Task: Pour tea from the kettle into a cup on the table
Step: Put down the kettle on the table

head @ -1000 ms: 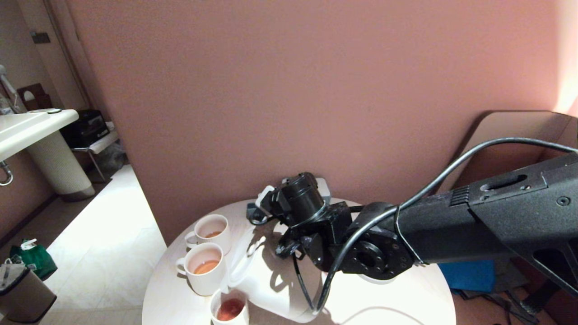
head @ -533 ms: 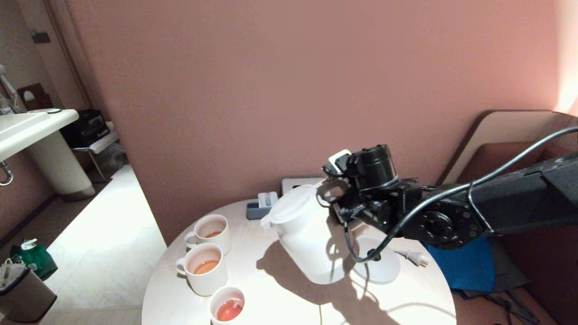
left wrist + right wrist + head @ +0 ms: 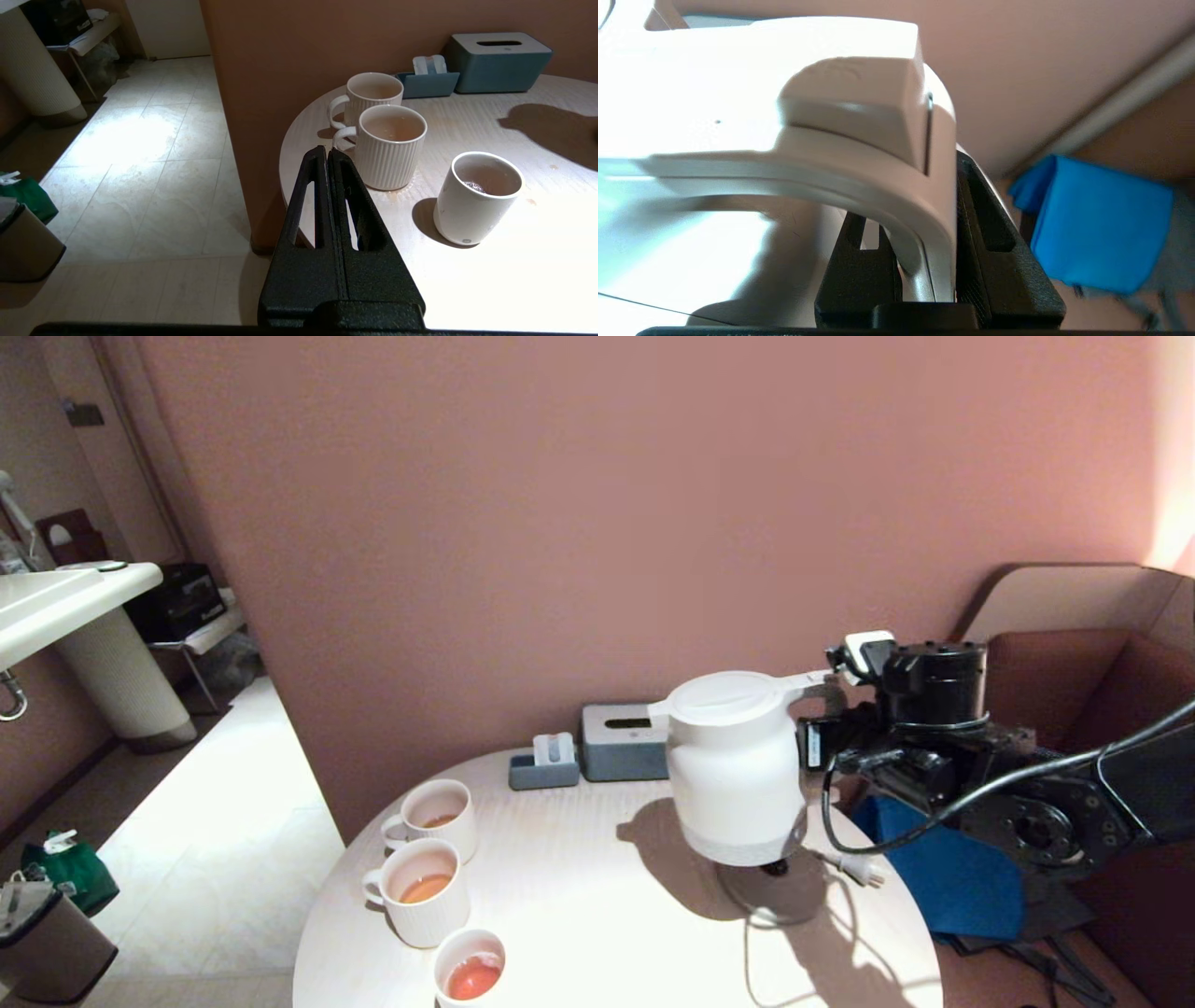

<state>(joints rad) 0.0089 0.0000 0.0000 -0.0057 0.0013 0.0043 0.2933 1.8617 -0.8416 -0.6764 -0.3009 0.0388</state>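
1. We are seeing one kettle (image 3: 736, 765), white and upright, hanging just above its round base (image 3: 775, 896) near the right edge of the table (image 3: 597, 877).
2. We are holding the kettle with the right gripper (image 3: 924, 261); its two black fingers (image 3: 994, 261) are pressing the handle (image 3: 934, 224) from both sides, with the jaws narrowed onto it.
3. We are counting three white vessels in a row near the table's left edge: two ribbed mugs (image 3: 425, 891) with handles, and one small cup (image 3: 471, 971) nearest the front edge.
4. We are noting reddish-orange tea (image 3: 473, 978) in the cup; both mugs are showing a paler orange liquid at the bottom.
5. We are keeping the left gripper (image 3: 328, 156) off the table's left edge, beside the mugs, its jaws pressed together on nothing.
6. We are counting one grey tissue box (image 3: 624, 742) and one small grey holder (image 3: 544, 765) standing side by side against the wall at the back of the table.
7. We are seeing one plug (image 3: 859, 868) lying by the base.
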